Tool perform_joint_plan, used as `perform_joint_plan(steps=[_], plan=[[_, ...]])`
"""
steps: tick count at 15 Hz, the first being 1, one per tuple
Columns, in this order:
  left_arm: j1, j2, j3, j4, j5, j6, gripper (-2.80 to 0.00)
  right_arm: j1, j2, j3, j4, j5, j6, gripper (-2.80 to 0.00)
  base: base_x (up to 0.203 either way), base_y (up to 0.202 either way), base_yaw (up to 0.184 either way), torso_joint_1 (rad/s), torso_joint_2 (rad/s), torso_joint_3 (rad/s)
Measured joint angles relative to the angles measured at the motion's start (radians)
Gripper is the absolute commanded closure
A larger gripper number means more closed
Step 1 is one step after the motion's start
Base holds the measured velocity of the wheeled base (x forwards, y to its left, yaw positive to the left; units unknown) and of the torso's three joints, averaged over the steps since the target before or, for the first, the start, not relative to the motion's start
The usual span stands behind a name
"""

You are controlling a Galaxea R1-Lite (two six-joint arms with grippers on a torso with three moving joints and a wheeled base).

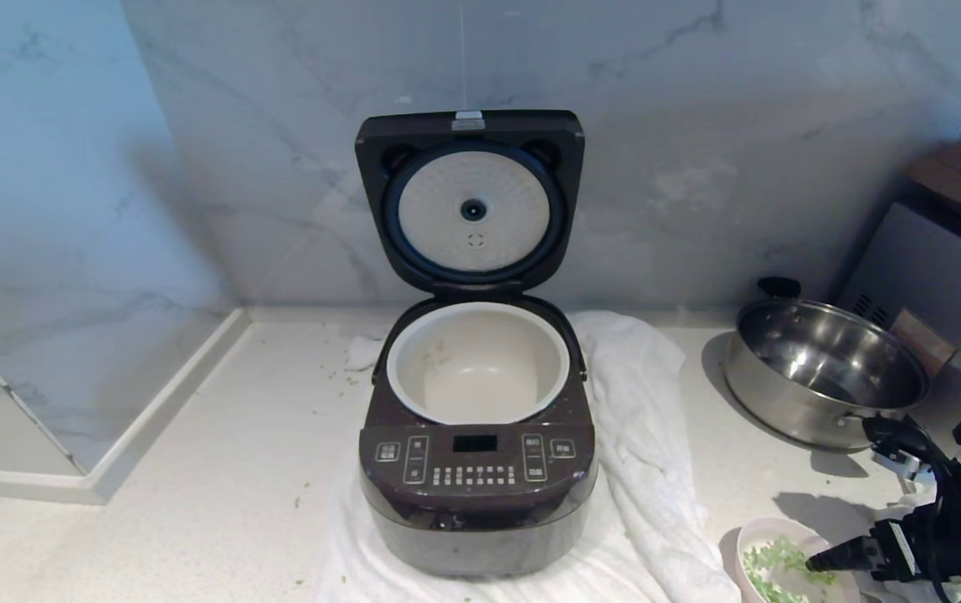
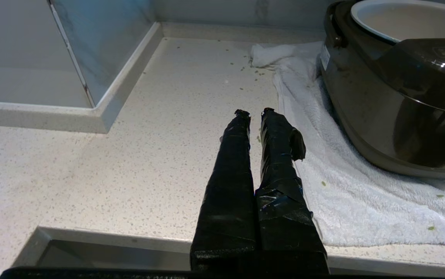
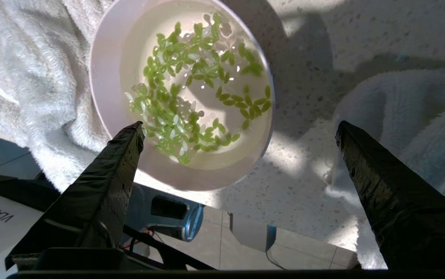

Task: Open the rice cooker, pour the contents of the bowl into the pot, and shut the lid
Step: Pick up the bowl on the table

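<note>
— Rice cooker: where does it stand, and how is the lid?

— On a white towel toward the back of the counter, near the marble wall. Its lid is tipped up on the hinge, showing the pale dimpled plate; the cream pot below looks empty from the head view.

— And the bowl?

— At the counter's front edge, right of the cooker, just beside the towel. The head view cuts it off; the right wrist view shows most of it, with the green contents scattered over a whitish base.

— What is the right gripper doing?

— Hovering over the bowl, jaws spread wide, gripping nothing. One finger lies across the near rim in that view; whether it touches, I cannot tell.

— The left gripper?

— Seen only by its own wrist camera: jaws closed together, empty, by the front edge left of the cooker.

— Anything else?

— A steel pan sits toward the right back corner, and green bits lie loose on the counter.
</note>
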Motion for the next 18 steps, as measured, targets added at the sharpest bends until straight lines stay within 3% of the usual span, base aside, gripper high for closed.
perform_joint_plan(steps=[7,10,14,18], plan=[[0.0,0.0,0.0,0.0,0.0,0.0,0.0,0.035,0.066,0.004,-0.054,-0.151,0.017,-2.8,0.0,0.0,0.0,0.0,0.0,0.0],[0.0,0.0,0.0,0.0,0.0,0.0,0.0,0.07,0.084,-0.004,-0.055,-0.176,0.067,-2.8,0.0,0.0,0.0,0.0,0.0,0.0],[0.0,0.0,0.0,0.001,0.0,0.0,0.0,0.137,0.114,-0.046,-0.054,-0.227,0.196,-2.8,0.0,0.0,0.0,0.0,0.0,0.0],[0.0,0.0,0.0,0.0,0.0,-0.001,0.0,0.152,0.138,-0.085,-0.052,-0.263,0.244,-2.8,0.0,0.0,0.0,0.0,0.0,0.0]])
